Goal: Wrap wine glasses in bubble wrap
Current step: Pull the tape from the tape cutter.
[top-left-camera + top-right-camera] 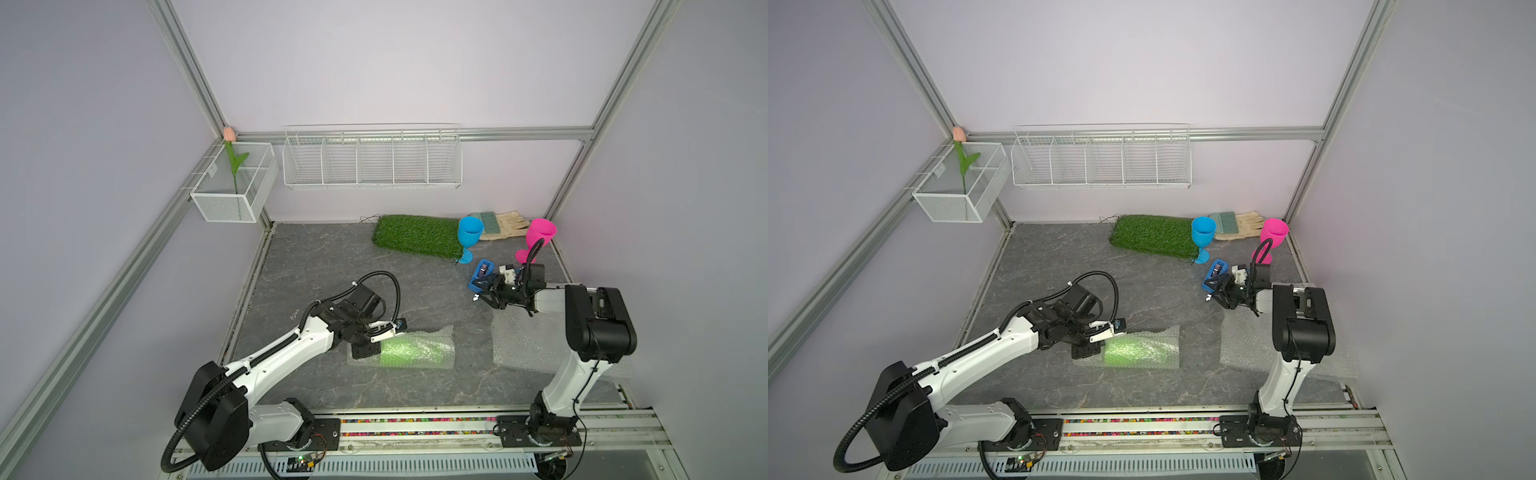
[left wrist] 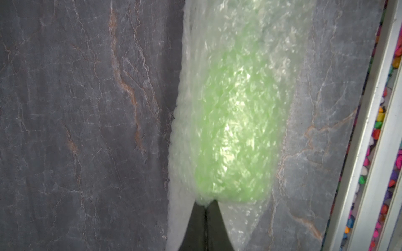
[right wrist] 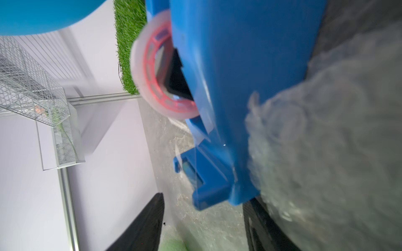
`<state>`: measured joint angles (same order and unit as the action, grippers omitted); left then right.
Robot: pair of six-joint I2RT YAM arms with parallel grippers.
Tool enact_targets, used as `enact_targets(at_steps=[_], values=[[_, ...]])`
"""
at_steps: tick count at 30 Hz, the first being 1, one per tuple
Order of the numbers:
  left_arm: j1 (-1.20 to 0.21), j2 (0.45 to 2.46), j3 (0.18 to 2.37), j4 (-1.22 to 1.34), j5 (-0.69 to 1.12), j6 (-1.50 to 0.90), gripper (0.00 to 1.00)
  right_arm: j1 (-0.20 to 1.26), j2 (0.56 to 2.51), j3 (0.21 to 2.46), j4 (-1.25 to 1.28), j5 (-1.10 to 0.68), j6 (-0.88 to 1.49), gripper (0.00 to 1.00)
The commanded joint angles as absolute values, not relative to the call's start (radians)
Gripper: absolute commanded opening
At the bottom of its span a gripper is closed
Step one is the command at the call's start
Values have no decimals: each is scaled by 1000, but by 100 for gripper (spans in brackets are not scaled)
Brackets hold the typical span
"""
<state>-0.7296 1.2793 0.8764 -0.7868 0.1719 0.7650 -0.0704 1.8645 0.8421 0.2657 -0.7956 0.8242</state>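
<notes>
here, left hand point(image 2: 205, 214) pinches green goblet's point(image 2: 235, 130) bubble wrap point(image 2: 239, 32).

green goblet point(image 2: 235, 134) is only a fuzzy glow through the bubble wrap point(image 2: 228, 26), can't make out stem or foot. right wrist view is smeary, tape dispenser point(image 3: 239, 65) gets cut off at the edge, and the stem of the pink goblet point(image 1: 540, 232) hides behind a cable point(image 1: 531, 251)

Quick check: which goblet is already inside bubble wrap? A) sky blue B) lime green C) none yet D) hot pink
B: in both top views the lime green goblet lies on its side rolled in the bubble wrap, while the sky blue goblet and the hot pink goblet stand upright and bare near the back wall.
</notes>
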Motion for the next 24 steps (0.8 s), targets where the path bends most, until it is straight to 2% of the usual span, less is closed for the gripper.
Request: enact_targets(at_steps=[1, 9, 18, 24], values=[[-735, 1285, 862, -794, 169, 783, 0, -67, 1863, 858, 346, -799, 827, 49], [-735, 1287, 866, -794, 175, 784, 0, -64, 1847, 840, 320, -785, 816, 28], [-735, 1285, 867, -796, 176, 784, 0, -60, 1832, 830, 314, -785, 826, 8], [-734, 1281, 867, -799, 177, 782, 0, -31, 1771, 810, 308, -780, 868, 7]])
